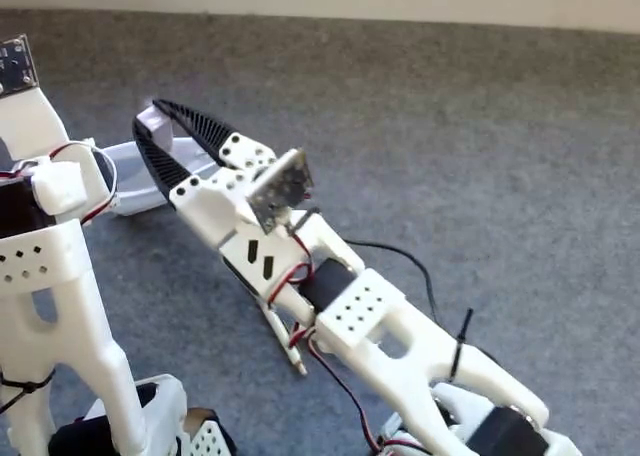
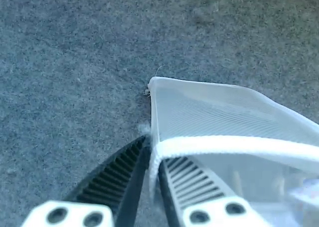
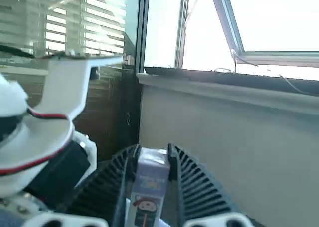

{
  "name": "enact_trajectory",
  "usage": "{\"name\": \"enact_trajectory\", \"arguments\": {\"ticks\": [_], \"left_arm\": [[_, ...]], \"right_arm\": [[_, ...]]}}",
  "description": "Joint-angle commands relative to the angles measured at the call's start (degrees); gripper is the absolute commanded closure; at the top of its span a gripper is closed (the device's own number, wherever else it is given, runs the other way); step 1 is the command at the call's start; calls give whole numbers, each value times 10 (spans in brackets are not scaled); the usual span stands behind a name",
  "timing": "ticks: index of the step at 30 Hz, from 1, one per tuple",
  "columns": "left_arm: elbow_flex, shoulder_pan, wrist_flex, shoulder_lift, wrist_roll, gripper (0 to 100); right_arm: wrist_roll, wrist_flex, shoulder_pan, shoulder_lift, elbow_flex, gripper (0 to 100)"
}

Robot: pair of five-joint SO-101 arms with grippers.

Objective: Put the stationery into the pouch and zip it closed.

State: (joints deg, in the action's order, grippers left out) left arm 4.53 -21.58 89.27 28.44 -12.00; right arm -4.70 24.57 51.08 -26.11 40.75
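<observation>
My left gripper is closed down tight on the pouch, its fingers pinching the white banded rim with the mesh wall standing up from it. In the high view the pouch is held up off the grey table, partly hidden behind my left arm.

To its right, my right gripper reaches across from the lower right. Its jaws are parted only as wide as the stationery piece, a small pale block with a lavender top, clamped between them near the tips. It hangs just at the pouch's far edge, raised off the table. The right wrist view shows the stationery piece held upright.

I judge this to be the loading step: item carried, mouth held, nothing dropped in. I cannot tell how wide the mouth gapes. Next I need to tip the block over the opening, lower it past the rim, then release; zipping comes later.
</observation>
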Motion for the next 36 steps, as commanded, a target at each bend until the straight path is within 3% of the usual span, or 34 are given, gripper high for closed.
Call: {"name": "enact_trajectory", "arguments": {"ticks": [1,12,18,30,36], "left_arm": [[1,10,-6,7,-8,993],[1,10,-6,6,-8,993],[3,10,-6,5,-8,993],[15,10,-11,8,-8,993],[15,10,-11,8,-8,993]], "right_arm": [[-1,14,4,28,-11,994],[-2,14,2,76,-9,984],[-2,11,3,75,-8,843],[-1,9,3,73,-8,841],[1,-9,7,5,-6,841]]}}
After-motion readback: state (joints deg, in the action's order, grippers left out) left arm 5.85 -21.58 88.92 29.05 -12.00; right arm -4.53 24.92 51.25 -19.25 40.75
